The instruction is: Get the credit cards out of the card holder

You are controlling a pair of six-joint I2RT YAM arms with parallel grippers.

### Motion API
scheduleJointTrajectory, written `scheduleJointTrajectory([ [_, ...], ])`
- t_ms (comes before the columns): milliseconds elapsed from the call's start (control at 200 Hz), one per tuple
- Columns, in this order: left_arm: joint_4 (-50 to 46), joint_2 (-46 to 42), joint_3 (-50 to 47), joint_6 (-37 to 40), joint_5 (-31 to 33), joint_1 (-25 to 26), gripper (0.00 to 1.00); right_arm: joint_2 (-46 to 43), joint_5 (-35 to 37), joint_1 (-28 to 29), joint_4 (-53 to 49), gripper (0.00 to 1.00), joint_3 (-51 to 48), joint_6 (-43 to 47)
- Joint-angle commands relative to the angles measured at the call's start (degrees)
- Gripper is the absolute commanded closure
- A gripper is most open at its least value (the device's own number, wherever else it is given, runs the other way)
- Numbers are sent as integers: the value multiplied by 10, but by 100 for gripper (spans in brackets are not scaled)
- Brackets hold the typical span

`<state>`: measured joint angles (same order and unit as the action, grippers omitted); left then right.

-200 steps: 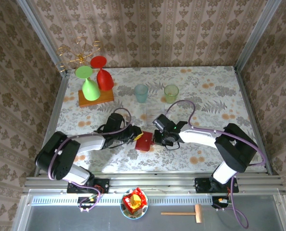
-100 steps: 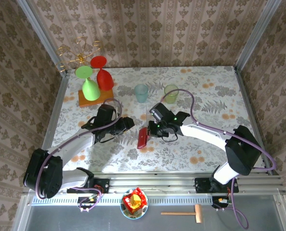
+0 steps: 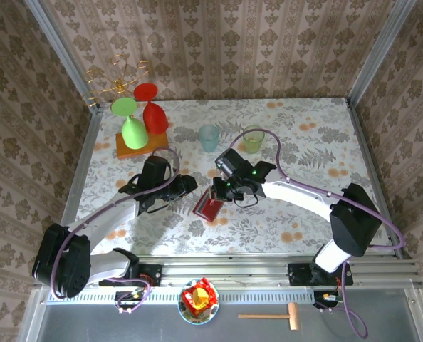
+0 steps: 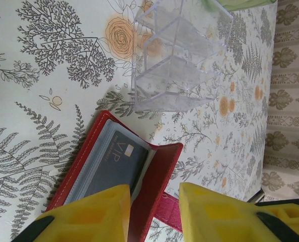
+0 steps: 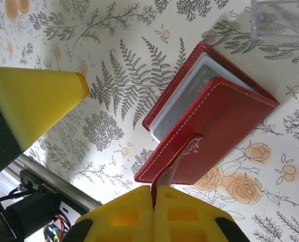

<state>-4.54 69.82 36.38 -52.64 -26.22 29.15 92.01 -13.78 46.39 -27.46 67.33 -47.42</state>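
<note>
My right fingers (image 5: 154,197) were pressed together on the red closing tab (image 5: 182,156) of the card holder (image 5: 225,126), pinching the strap flat between the yellow pads. The card holder hung from that tab near the middle of the table (image 3: 304,142), half open like a book, with the outer cover tilted up toward me. I could not tell whether its far edge touched the cloth.

Inside, behind a greyish clear pocket, I saw a dark credit card (image 4: 114,161) marked VIP, tucked fully into its sleeve. No other card could be made out.

My left fingers (image 3: 182,184) were spread apart with nothing between them. They stood just to the left of the card holder without touching it and pointed at its open side. Through my right wrist camera, one of their yellow tips showed off to the side of the red cover, with patterned table between them.

A clear plastic box (image 4: 174,60) with inner dividers stood just beyond the card holder, close to its far corner. Farther back were a pale blue cup (image 3: 209,137) and a green cup (image 3: 253,137), side by side. In the back left corner a green goblet (image 3: 132,125) and a red goblet (image 3: 152,110) stood upside down on an orange board (image 3: 142,146).
</note>
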Motion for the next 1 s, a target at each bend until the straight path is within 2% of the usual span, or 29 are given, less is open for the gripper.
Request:
scheduleJointTrajectory([
  [0, 11, 12, -4, 8, -11, 1, 70, 2, -33, 8, -14, 100, 18, 27],
  [155, 16, 31, 2, 9, -15, 8, 71, -24, -69, 7, -29, 100, 2, 63],
  [280, 20, 48, 10, 9, -12, 16, 71, -38, -50, 0, -91, 100, -15, 86],
  [475, 24, 75, 27, 8, -9, 39, 76, -61, 2, -29, -125, 100, -53, 85],
  [780, 23, 101, 46, 6, 4, 71, 77, -95, 24, -93, -124, 100, -88, 97],
  [995, 25, 118, 55, 7, 3, 82, 77, -84, 36, -103, -115, 100, -116, 95],
])
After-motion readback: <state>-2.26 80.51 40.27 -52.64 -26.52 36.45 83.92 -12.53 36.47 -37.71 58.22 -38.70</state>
